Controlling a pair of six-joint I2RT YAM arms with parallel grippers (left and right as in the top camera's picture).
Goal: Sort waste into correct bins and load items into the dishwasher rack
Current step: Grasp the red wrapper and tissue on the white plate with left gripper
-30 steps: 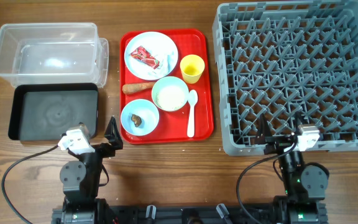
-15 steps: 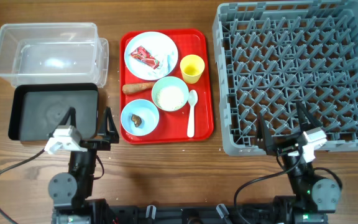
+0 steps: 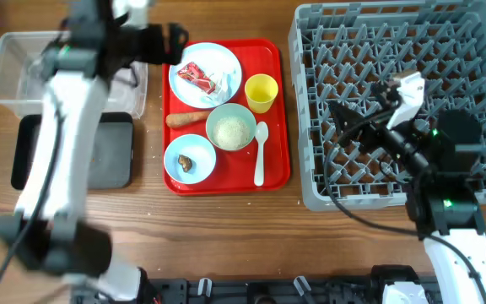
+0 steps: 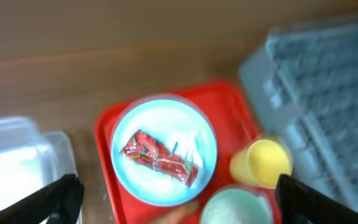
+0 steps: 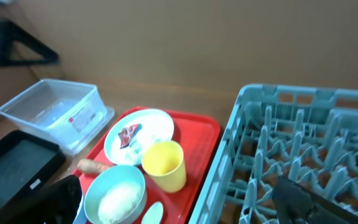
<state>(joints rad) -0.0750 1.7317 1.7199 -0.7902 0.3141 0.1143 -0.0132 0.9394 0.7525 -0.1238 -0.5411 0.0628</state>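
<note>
My left gripper [image 3: 165,44] is open and empty, high over the tray's top left; in its wrist view [image 4: 179,186] it hangs above the pale-blue plate [image 4: 163,149] with the red wrapper [image 4: 160,155]. The plate [image 3: 205,74] also holds white paper [image 3: 224,82]. Near it are the yellow cup [image 3: 260,93], carrot [image 3: 188,119], rice bowl [image 3: 230,128], the bowl with the brown lump [image 3: 190,159] and the spoon [image 3: 260,152]. My right gripper [image 3: 344,127] is open and empty over the left part of the grey rack [image 3: 395,51], facing the cup [image 5: 163,165].
All the dishes sit on a flat red serving tray [image 3: 278,59]. The clear tub [image 3: 15,80] is at the far left, partly behind my left arm. The black tray [image 3: 115,152] lies in front of the tub. Bare wooden table runs along the front.
Both arms have risen from rest at the front edge. The left one swung back over the plate. The right one moved over the rack's left part.
</note>
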